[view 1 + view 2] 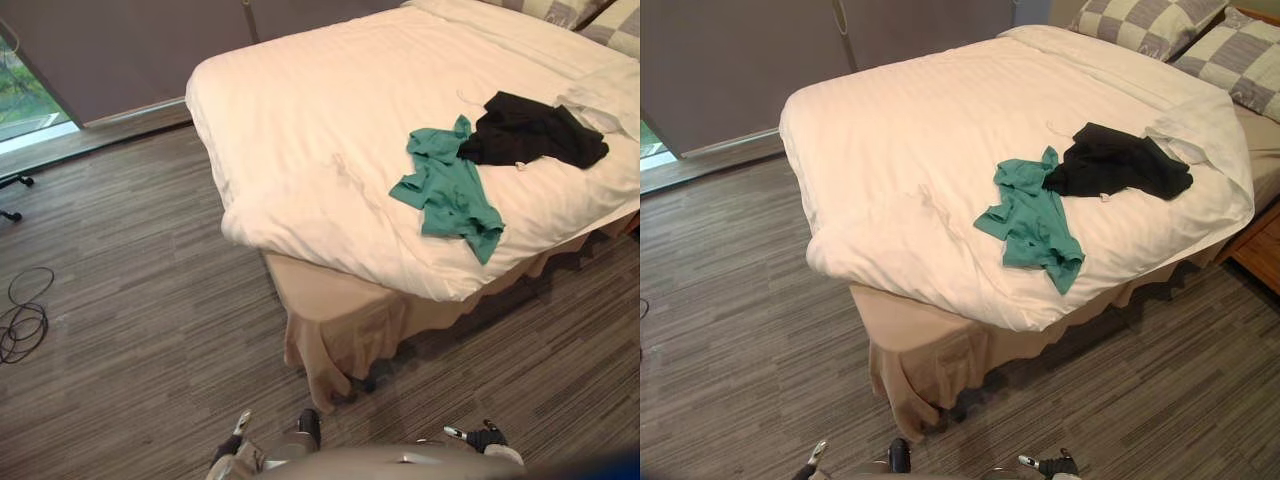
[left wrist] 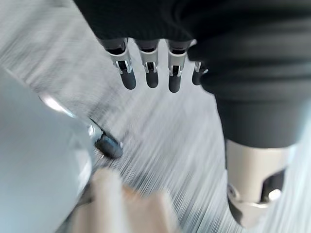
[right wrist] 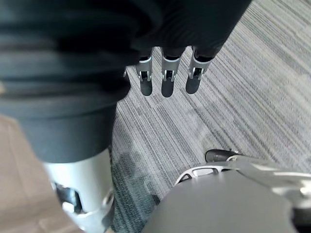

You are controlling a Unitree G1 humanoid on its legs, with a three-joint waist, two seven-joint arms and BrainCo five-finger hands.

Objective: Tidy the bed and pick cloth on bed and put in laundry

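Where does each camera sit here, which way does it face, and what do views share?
Left eye view: head, looking down at bed with green cloth and black cloth; left hand and right hand at bottom edge.
Right eye view: head, slightly rightward; same bed, cloths, pillows.
Left wrist view: left wrist, along open left hand, at floor.
Right wrist view: right wrist, along open right hand, at floor.
Shared: eyes share bed and cloths; wrists share floor.

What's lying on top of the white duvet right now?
A teal garment and a black garment touching it, both crumpled. The duvet beneath them is covered, so anything smaller under them cannot be seen.
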